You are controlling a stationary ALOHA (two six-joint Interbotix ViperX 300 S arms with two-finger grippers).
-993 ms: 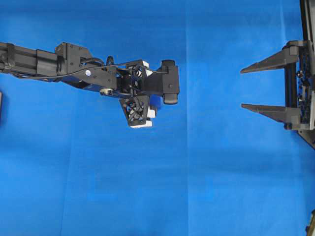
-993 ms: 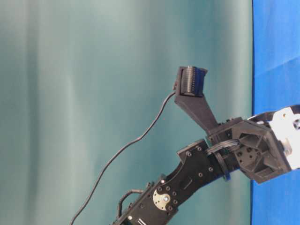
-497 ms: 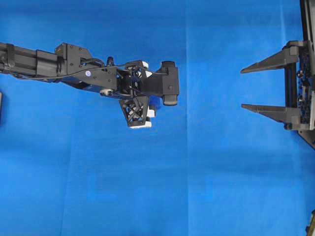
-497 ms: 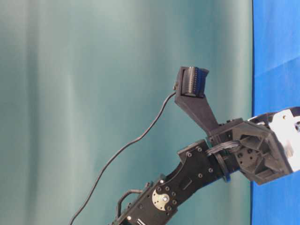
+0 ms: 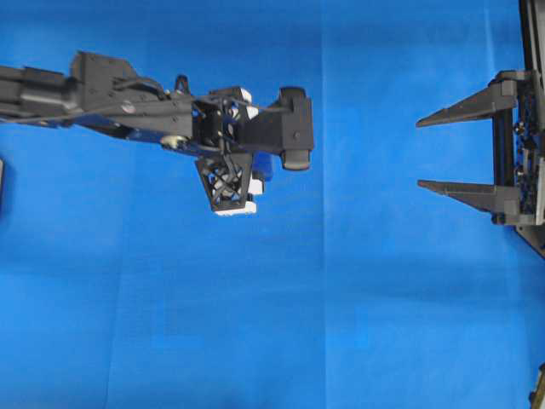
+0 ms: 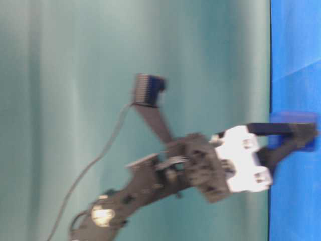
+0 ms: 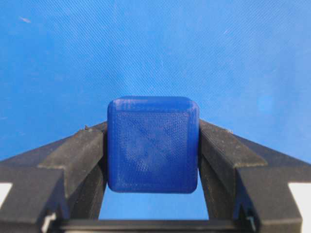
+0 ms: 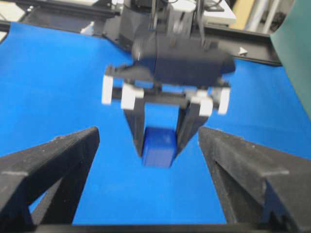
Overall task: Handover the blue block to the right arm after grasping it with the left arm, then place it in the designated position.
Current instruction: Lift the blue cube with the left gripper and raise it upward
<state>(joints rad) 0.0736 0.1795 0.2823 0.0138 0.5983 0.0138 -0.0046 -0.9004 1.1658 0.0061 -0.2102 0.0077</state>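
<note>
Though overhead partly hides it, blue block [image 7: 152,144] clamped in left claw [image 7: 152,160]

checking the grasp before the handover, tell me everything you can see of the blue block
The blue block is a small dark-blue cube with rounded edges and a finely ridged, printed-plastic look, darker than the blue cloth. It sits squarely between the two black fingers of the left gripper, which press on its opposite sides. From the right wrist view it hangs at the fingertips, facing the right gripper, whose jaws stand wide apart some way off. It has cleared the cloth.
</note>
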